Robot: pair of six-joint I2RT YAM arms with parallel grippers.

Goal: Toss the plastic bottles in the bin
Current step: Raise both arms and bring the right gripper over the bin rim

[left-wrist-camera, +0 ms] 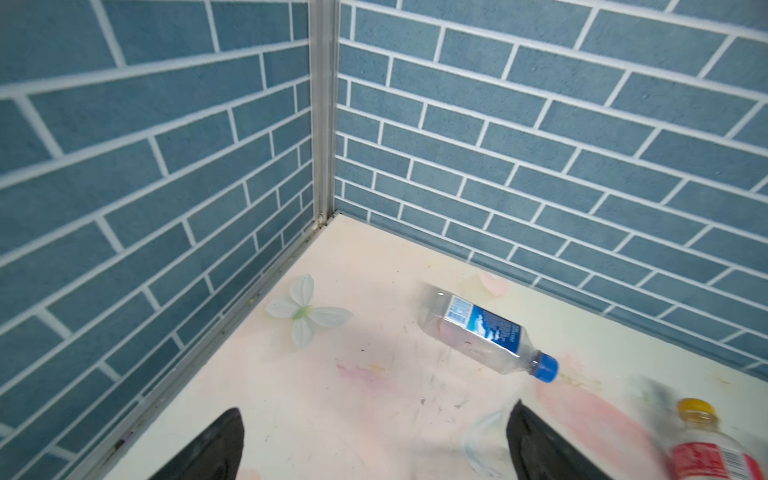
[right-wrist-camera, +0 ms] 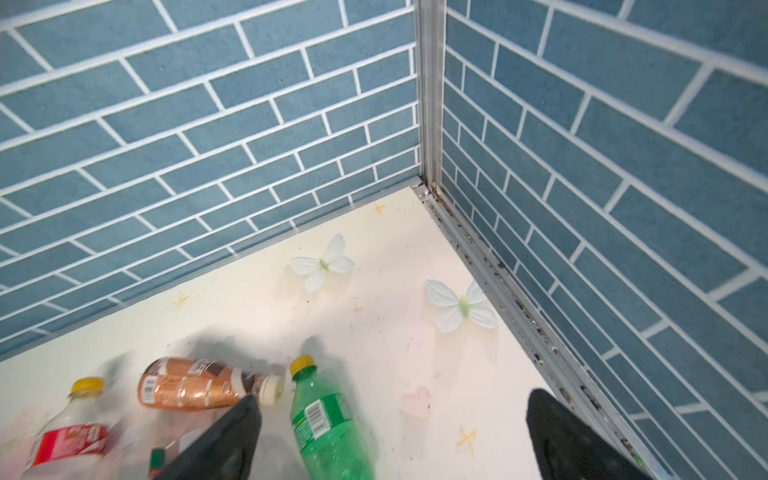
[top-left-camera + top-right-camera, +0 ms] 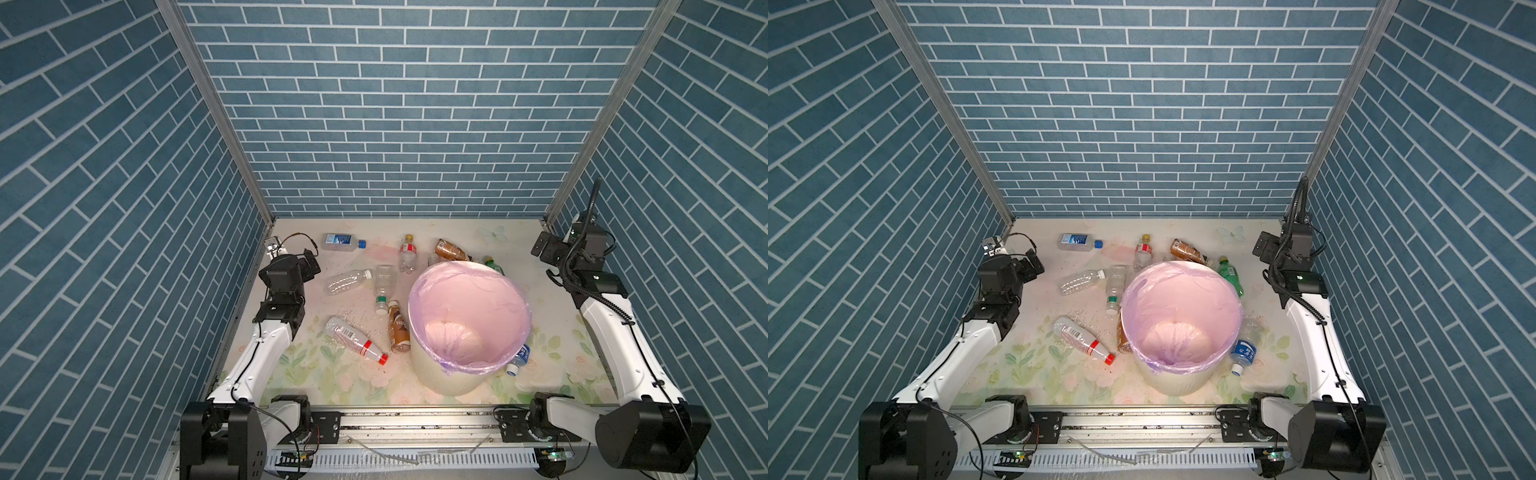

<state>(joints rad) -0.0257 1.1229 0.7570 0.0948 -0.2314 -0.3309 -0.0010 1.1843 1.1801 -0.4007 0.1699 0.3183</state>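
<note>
Probably light, slick and crushable, the plastic bottles [image 3: 357, 345] lie around the bin [image 3: 449, 384], eight clockwise to five o'clock; take each mid-body, your left end effector [image 1: 374, 453] and right end effector [image 2: 399, 449] both spread, empty.

A blue-capped clear bottle [image 1: 482, 332] lies on its side on the cream surface [image 1: 386, 257], close to the blue brick wall [image 1: 540, 145]. Off its base end, toward the metal corner post [image 1: 323, 108], is a white butterfly print [image 1: 305, 311]. Past its cap, apart, a yellow-capped bottle [image 1: 706, 444] with a red label shows blurred. The left tool [image 1: 376, 413] sits short of the blue-capped bottle, its black fingers [image 1: 224, 440] spread wide with only bare surface between them.
</note>
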